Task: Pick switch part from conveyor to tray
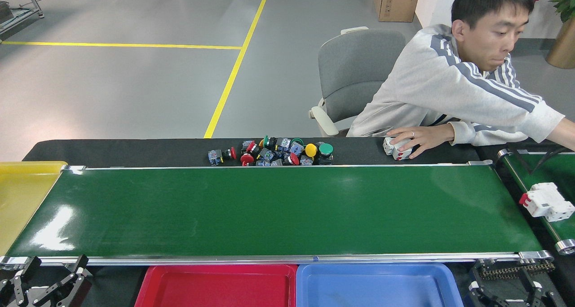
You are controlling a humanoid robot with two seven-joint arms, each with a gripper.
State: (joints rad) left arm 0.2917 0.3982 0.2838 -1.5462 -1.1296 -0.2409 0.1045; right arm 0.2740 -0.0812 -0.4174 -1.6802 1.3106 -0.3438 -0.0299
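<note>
The conveyor (287, 208) is a long dark-green belt across the middle of the head view, and nothing lies on it. A white switch part with a red tab (546, 201) sits on the smaller green belt (539, 172) at the right edge. A second white switch part (394, 149) rests on the black table behind the conveyor, under a person's hand (417, 138). The red tray (215, 284) and blue tray (373, 284) sit below the near rail. My left gripper (51, 278) is at the bottom left, open and holding nothing. My right gripper (503, 287) is at the bottom right, open, partly cut off.
A pile of coloured push-button switches (274, 153) lies on the black table (112, 150) behind the far rail. A yellow tray (20, 195) stands at the conveyor's left end. The person leans right from a grey chair (359, 69), one arm stretched past the right edge.
</note>
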